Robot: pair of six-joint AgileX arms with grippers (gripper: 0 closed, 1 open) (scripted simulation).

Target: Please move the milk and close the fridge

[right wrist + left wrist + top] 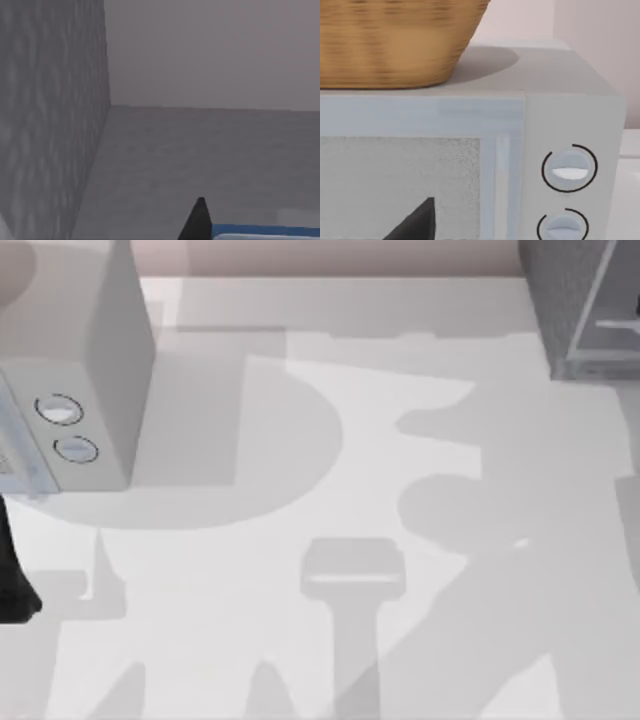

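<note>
Milk (265, 231) seen in the right wrist view as a thin strip of blue top with a sliver of white under it, just beside the dark pointed tip of the right claw (199, 220). Touching or apart: cannot tell. Clenched, released or grasping the milk: cannot tell either. Beyond them, a dark grey speckled wall of the fridge (50, 125) standing upright, meeting a smooth grey floor and a plain grey back wall, so claw and milk apparently inside the cabinet.

Top view, looking down on a pale desk (300, 660) crossed by broad soft shadows. At the far right corner, the fridge (556, 300), its speckled side next to a paler smooth panel. At the far left, a light grey microwave (110, 360) with two round dials (60, 410) on its front. At the near left edge, a dark part of the left arm (12, 570), in front of the microwave.

Left wrist view, close on the microwave (570, 105) front: pale window, the two dials (569, 168) one above the other. On its roof, a woven tan basket (395, 40). Against the window, one dark tip of the left claw (420, 222); released or clenched cannot be told.
</note>
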